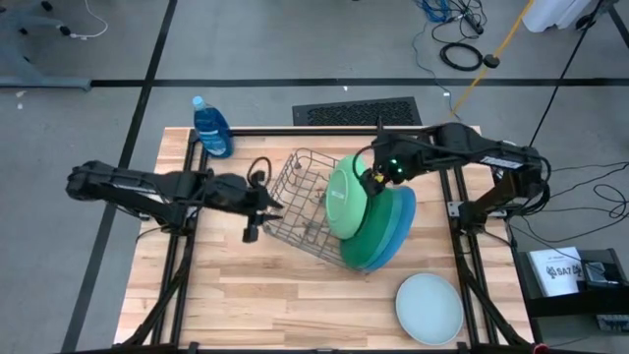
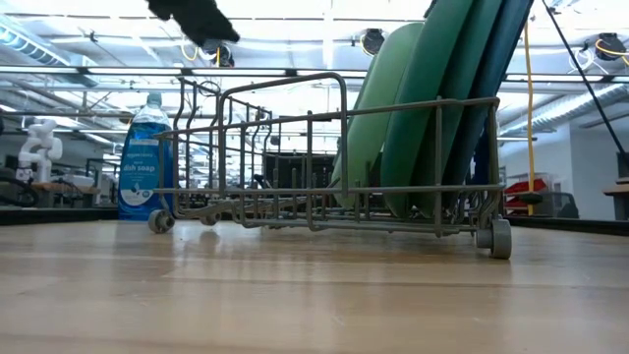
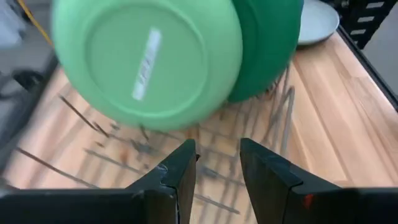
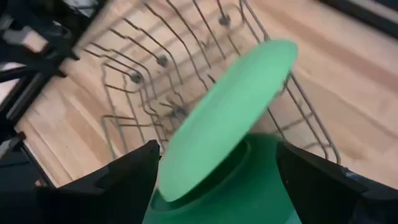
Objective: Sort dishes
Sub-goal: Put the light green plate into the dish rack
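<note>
Right gripper (image 1: 371, 180) — apparently open — at light green plate (image 1: 347, 196).

The light butcher-block wooden table (image 1: 256, 305) carries a grey wire dish rack (image 1: 300, 202) on small wheels, a blue plastic dish-soap bottle (image 1: 211, 128) at its far-left corner, and a pale mint round plate (image 1: 429, 308) lying flat near its front-right edge.

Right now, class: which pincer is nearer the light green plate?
Right. The right pincer sits at the light green plate; the left pincer is moving at the rack's left side.
</note>
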Motion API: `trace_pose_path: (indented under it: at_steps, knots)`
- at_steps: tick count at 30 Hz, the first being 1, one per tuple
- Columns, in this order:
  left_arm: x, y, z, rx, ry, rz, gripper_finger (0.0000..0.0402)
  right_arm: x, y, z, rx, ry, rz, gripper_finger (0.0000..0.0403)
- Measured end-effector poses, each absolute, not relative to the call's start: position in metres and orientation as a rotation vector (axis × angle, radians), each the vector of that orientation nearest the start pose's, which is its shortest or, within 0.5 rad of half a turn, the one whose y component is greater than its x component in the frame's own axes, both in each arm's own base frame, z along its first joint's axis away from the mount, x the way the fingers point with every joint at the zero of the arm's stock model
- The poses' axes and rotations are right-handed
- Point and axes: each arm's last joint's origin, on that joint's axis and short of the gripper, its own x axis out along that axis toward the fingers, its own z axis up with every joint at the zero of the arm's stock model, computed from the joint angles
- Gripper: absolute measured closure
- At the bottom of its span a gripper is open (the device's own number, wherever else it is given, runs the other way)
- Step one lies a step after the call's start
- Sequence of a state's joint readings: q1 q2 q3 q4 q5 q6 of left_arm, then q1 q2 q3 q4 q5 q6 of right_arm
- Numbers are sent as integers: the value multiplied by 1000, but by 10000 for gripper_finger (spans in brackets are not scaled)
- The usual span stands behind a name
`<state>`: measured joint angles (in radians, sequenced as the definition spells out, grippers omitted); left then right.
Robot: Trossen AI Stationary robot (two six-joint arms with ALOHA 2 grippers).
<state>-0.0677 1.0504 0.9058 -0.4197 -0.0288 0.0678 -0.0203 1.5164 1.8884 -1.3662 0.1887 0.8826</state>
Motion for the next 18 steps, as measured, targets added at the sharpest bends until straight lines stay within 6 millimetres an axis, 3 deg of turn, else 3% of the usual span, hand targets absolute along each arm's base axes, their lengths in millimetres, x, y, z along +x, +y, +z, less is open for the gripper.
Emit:
trace_pose_path:
  at_steps: [5,12,18]
  knots:
    - [224,-30,287,52,595,-95,275,269,-15,407,794,929,-640,90]
    - [222,-49,293,28,533,-90,275,282,-15,396,836,856,-614,90]
    - [217,-64,294,122,507,-74,275,288,-16,384,886,854,-629,90]
